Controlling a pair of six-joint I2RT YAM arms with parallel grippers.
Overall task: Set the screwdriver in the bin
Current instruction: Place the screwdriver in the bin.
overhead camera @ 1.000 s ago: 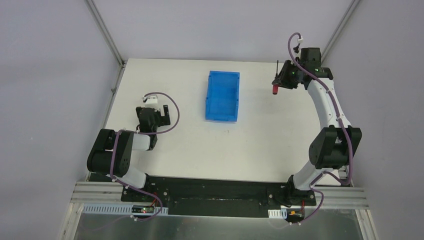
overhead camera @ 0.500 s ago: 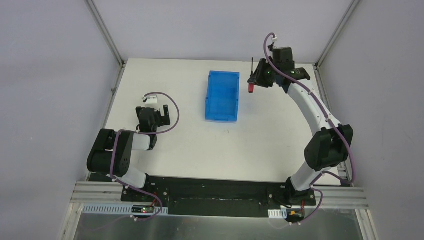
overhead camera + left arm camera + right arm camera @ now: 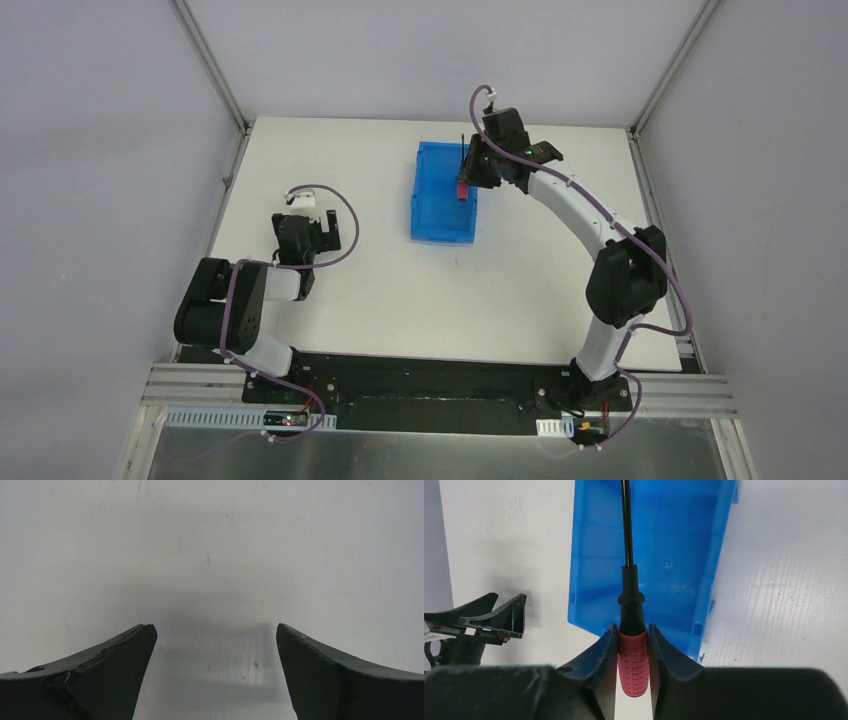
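Carrying is the step in hand: the right gripper, clamped on the red handle of the slim black-shafted screwdriver, holds it over the rectangular bright blue plastic bin, so next should come lowering and release.

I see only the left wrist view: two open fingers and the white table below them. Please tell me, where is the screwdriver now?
Observer: The right gripper holds the screwdriver by its red handle, with the jaws shut on it.
Operator: Is it close to the bin?
Observer: Yes. In the right wrist view the black shaft points across the inside of the bin.
Operator: And my left arm, is it in the way?
Observer: No. In the top view the left gripper sits well to the left of the bin, apart from it.
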